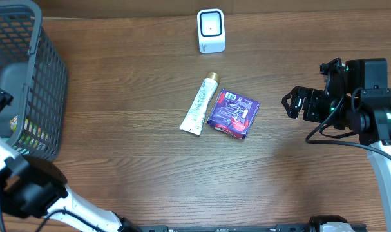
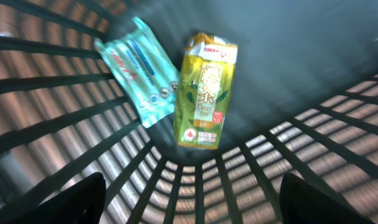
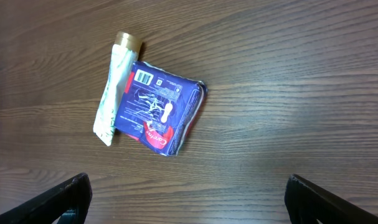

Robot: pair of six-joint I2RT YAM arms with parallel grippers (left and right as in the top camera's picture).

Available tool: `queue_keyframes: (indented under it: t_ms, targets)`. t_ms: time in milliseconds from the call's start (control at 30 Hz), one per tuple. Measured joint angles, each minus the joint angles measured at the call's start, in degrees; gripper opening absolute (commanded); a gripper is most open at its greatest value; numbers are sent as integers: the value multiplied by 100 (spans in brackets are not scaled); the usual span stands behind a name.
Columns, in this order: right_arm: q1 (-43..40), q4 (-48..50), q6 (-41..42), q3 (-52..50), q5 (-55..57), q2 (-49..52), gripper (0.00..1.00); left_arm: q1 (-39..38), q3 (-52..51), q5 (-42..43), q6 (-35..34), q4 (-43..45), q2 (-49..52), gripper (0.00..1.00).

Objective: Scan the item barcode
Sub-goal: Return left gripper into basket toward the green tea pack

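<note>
Pack (image 1: 233, 113), purple, lies mid-tabletop (image 1: 131, 161) with its barcode up, touching a tube (image 1: 198, 105) on its basket-ward side. The scanner (image 1: 211, 30) stands well apart by the far edge. Right jaws hang wide and empty near the pack's other side. Left jaws, also wide and empty, hover inside the basket (image 1: 50, 77) above 2 items: a green tea carton (image 2: 205, 90) and a teal packet (image 2: 139, 71).

scanner (image 1: 211, 31): just 1, the white one
tube (image 1: 199, 106): 1, gold cap
purple pack (image 1: 233, 113): 1
basket (image 1: 57, 96): 1, dark grey
carton (image 2: 205, 90): 1, green tea
teal pack (image 2: 139, 71): 1
items out on the table (image 1: 118, 180): 2
items in the basket: 2
items all up: 4
</note>
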Motion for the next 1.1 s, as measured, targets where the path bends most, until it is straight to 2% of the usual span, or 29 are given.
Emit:
queue_keyframes:
  t_ms: [433, 833, 933, 1000, 1033, 1067, 1100]
  targets:
    - [0, -2, -2, 0, 0, 2, 100, 0, -286, 48, 20, 116, 1309, 84]
    - [0, 2, -4, 0, -2, 199, 100, 0, -1150, 107, 22, 809, 1419, 84]
    - [0, -9, -2, 0, 0, 341, 100, 0, -1397, 105, 37, 970, 1421, 71]
    - [0, -24, -4, 0, 0, 426, 100, 0, -1506, 103, 52, 1034, 1421, 54]
    - [0, -22, -2, 0, 0, 470, 100, 0, -1530, 87, 55, 1043, 1421, 38]
    - [0, -24, -2, 0, 0, 507, 100, 0, -1539, 92, 61, 1058, 1421, 18]
    - [0, -20, -7, 0, 0, 538, 100, 0, -1541, 90, 61, 1067, 1421, 4]
